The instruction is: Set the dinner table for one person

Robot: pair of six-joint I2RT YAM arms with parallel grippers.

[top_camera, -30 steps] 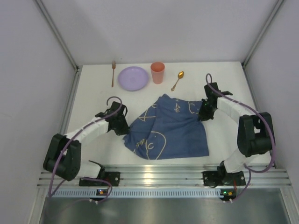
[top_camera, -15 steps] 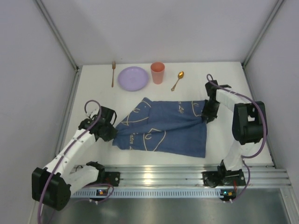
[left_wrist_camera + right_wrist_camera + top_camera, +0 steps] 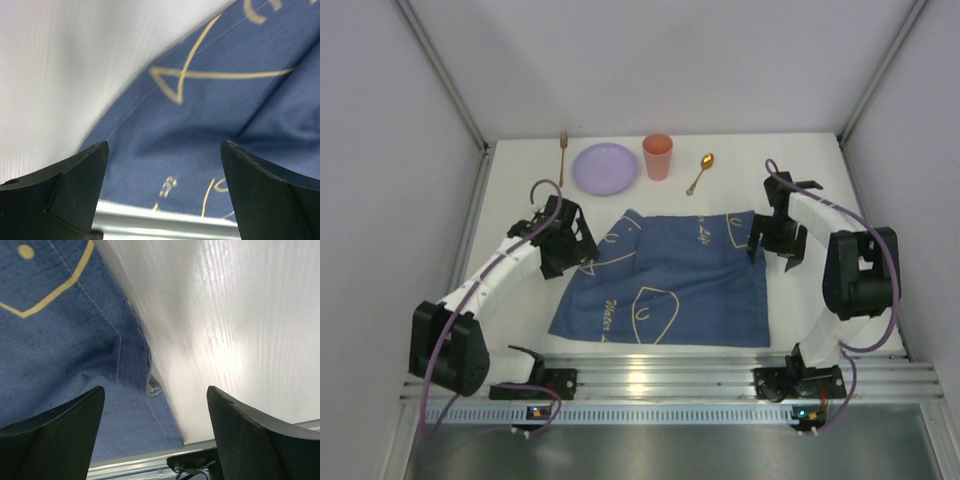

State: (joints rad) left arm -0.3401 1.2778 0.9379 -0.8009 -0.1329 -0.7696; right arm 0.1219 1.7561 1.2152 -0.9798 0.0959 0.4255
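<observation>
A blue cloth placemat (image 3: 670, 285) with pale fish drawings lies spread on the white dinner table (image 3: 520, 180), its far left corner folded over. My left gripper (image 3: 570, 240) hangs open at the mat's left edge, nothing between its fingers; the left wrist view looks down on the placemat (image 3: 210, 115). My right gripper (image 3: 770, 238) is open over the mat's far right corner; its wrist view has the placemat (image 3: 60, 340) edge and the dinner table (image 3: 240, 315) below. At the back stand a purple plate (image 3: 605, 167), orange cup (image 3: 657, 155), fork (image 3: 561, 157) and gold spoon (image 3: 701, 170).
Grey walls (image 3: 390, 180) close in the table on the left, right and back. An aluminium rail (image 3: 670, 385) runs along the near edge with both arm bases bolted to it.
Both grippers have let go of the placemat and opened wide. The mat, bunched a second ago, now lies spread out flatter toward the near edge. The left arm swung out and back.
</observation>
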